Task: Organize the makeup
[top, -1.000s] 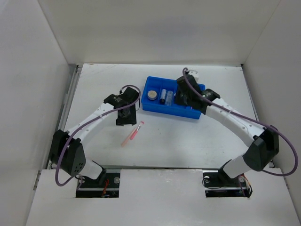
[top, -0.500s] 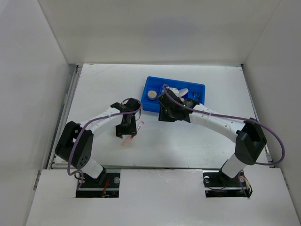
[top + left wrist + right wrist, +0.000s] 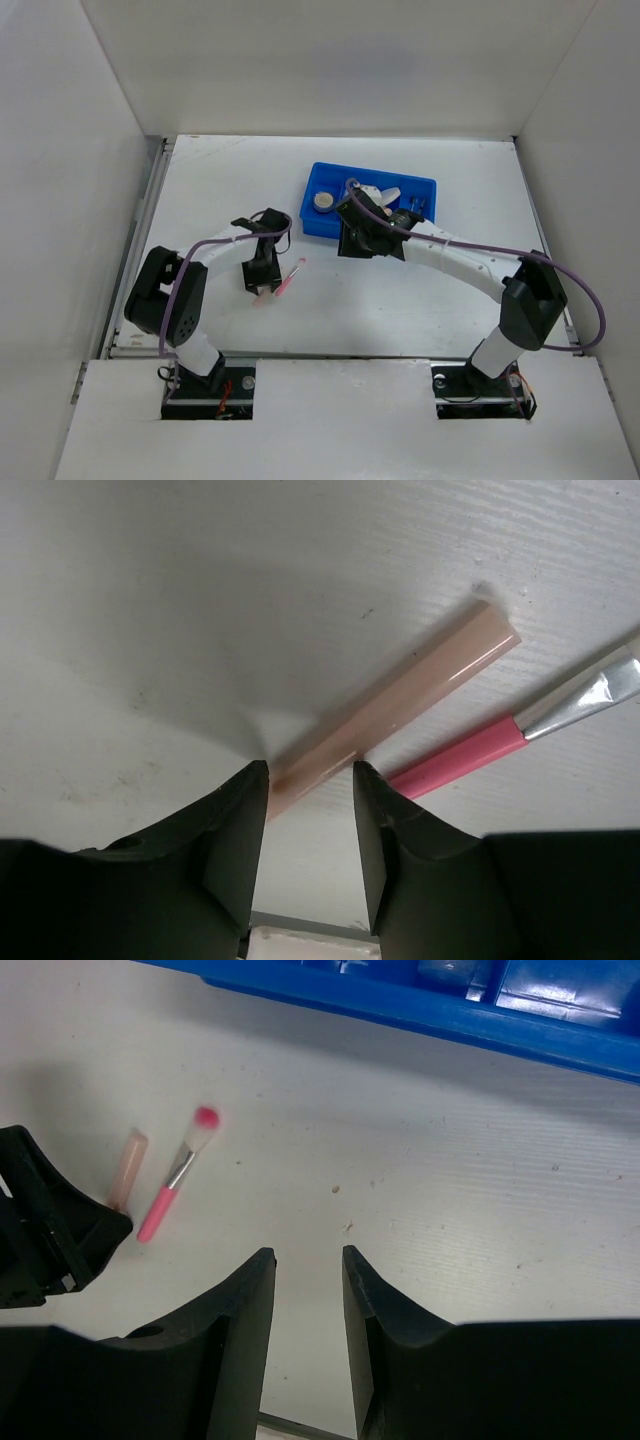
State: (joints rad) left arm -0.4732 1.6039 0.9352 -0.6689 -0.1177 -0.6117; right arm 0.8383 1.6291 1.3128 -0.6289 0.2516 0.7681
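Note:
A thin peach stick (image 3: 400, 695) lies on the white table beside a pink-handled brush (image 3: 455, 765) with a silver ferrule. My left gripper (image 3: 308, 780) is open and low over the table, its jaws standing either side of the stick's near end. From above it (image 3: 262, 280) covers the stick, with the brush (image 3: 290, 277) just to its right. My right gripper (image 3: 305, 1260) is open and empty over bare table in front of the blue tray (image 3: 425, 185). A round beige compact (image 3: 323, 202) and a pale puff (image 3: 384, 193) sit in the tray.
The tray's near wall (image 3: 450, 1010) runs along the top of the right wrist view, where the brush (image 3: 175, 1175), the stick (image 3: 125, 1170) and the left gripper's dark body (image 3: 50, 1230) show at the left. White walls enclose the table on three sides.
My left gripper has come back and down onto the peach stick's end. My right gripper left the tray for the table in front of it, then stayed still.

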